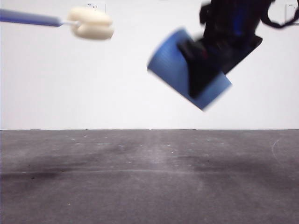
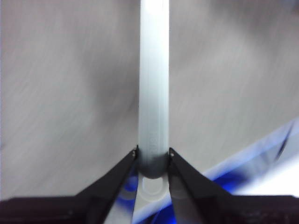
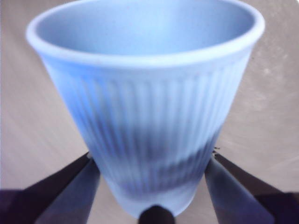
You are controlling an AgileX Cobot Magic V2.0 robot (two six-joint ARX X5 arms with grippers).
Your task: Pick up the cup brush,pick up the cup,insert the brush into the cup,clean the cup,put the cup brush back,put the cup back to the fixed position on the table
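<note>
My right gripper point(image 1: 198, 70) is shut on the blue ribbed cup point(image 1: 180, 65) and holds it high above the table point(image 1: 149, 182), tilted with its mouth toward the upper left. In the right wrist view the cup point(image 3: 149, 107) fills the frame between the jaws of that gripper point(image 3: 152, 182). The cup brush point(image 1: 56, 21) comes in level from the left edge, its cream sponge head point(image 1: 92, 23) apart from the cup's mouth. My left gripper point(image 2: 153, 156) is shut on the brush's grey handle point(image 2: 153, 79) near the looped end; the arm itself is out of the front view.
A plain white wall stands behind the table, with an outlet plate point(image 1: 96, 6) at the top. A dark cable point(image 1: 282, 18) hangs by the right arm.
</note>
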